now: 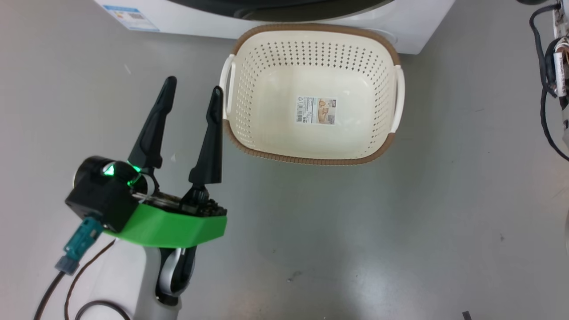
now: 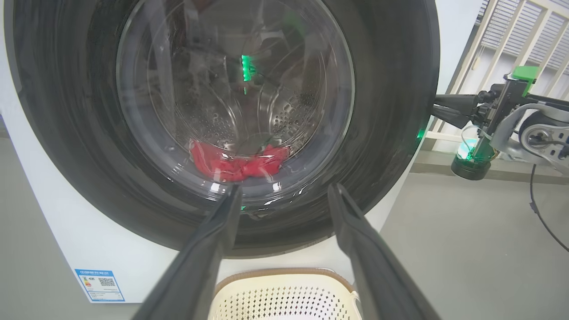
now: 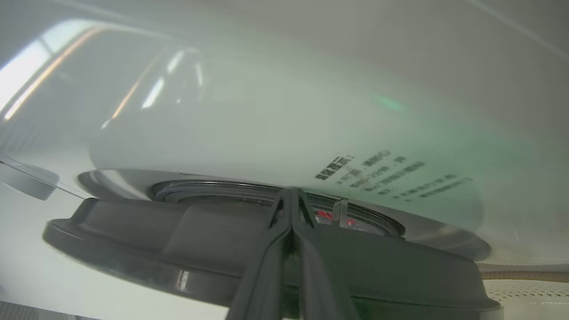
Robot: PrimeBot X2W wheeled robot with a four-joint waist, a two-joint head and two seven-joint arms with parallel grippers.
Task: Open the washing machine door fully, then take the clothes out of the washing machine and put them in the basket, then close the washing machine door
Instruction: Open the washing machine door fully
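Grey floor (image 1: pixel 400 222) stretches before the washing machine (image 2: pixel 53 213), where the left gripper (image 1: pixel 194 84) hangs with fingers spread wide and empty, the basket (image 1: pixel 311 161) just to its right. Ahead of it, the clothes (image 2: pixel 235 164) lie behind the washing machine door (image 2: pixel 391 111). The right gripper (image 3: pixel 291 192), fingers pressed together on nothing, points its tips at the door's rim.

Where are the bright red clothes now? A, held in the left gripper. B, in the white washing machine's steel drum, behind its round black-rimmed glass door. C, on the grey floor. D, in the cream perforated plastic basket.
B: the bright red clothes lie low in the steel drum, seen through the black-rimmed glass door, while the cream basket holds only a paper label.
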